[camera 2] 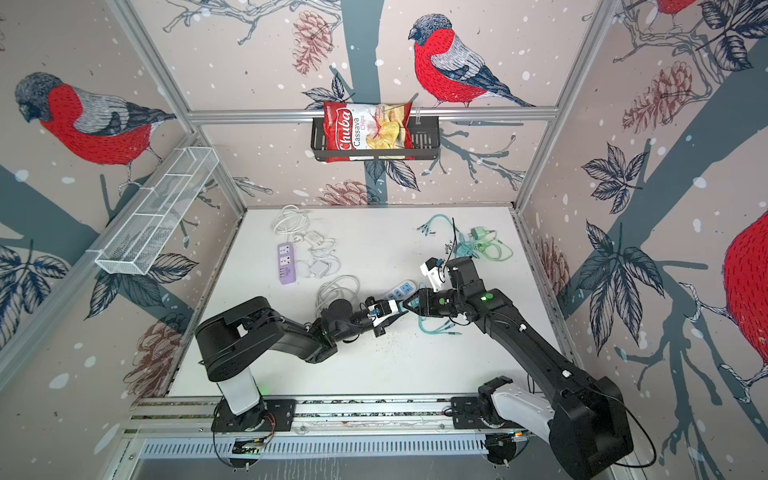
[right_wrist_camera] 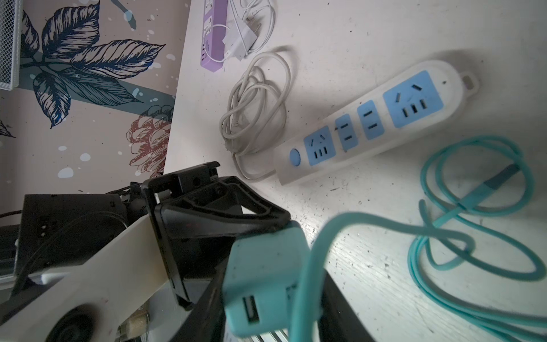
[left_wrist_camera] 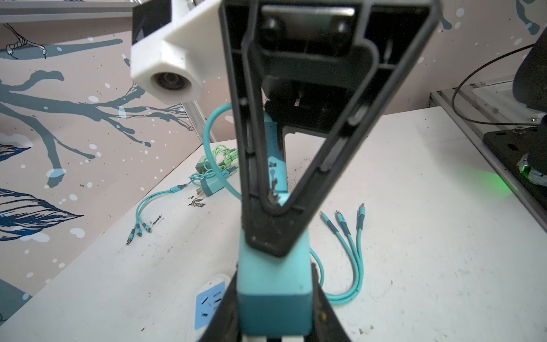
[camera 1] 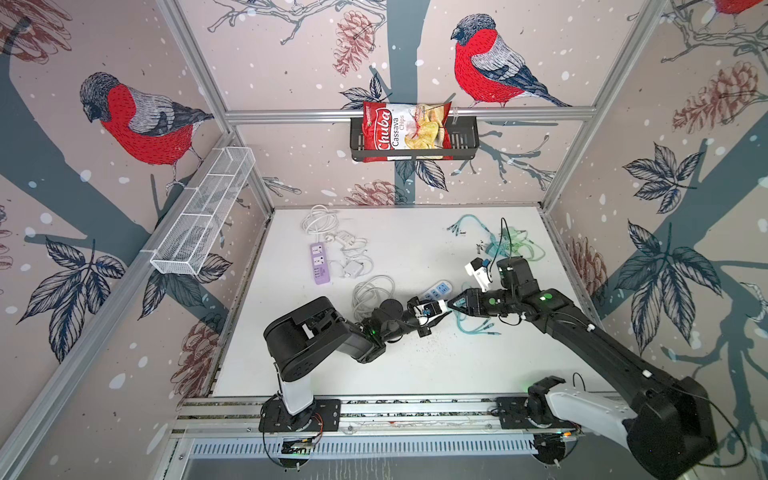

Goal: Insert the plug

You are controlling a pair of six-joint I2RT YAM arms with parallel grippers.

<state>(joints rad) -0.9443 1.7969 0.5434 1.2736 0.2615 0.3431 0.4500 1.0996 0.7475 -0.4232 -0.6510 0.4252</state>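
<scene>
White table [camera 1: 374,374], mid-frame: L gripper [camera 1: 441,313] clamps plug [left_wrist_camera: 273,281]; R gripper [camera 1: 456,304] jaws flank it, grip unclear. Strip [camera 1: 436,289] just behind; lower table open.

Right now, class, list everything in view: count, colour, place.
long power strip: 1, white-blue, mid-table
short power strip: 1, purple, back left
cable coils: 2, white, beside the strips
plug: 1, teal, between both grippers
USB cable: 1, teal, beside plug
charger bundle: 1, teal-green, back right
chips bag: 1, red, in black wall basket
wire basket: 1, white, left wall
left gripper: 1, black, shut on plug
right gripper: 1, black, around plug's other end
</scene>
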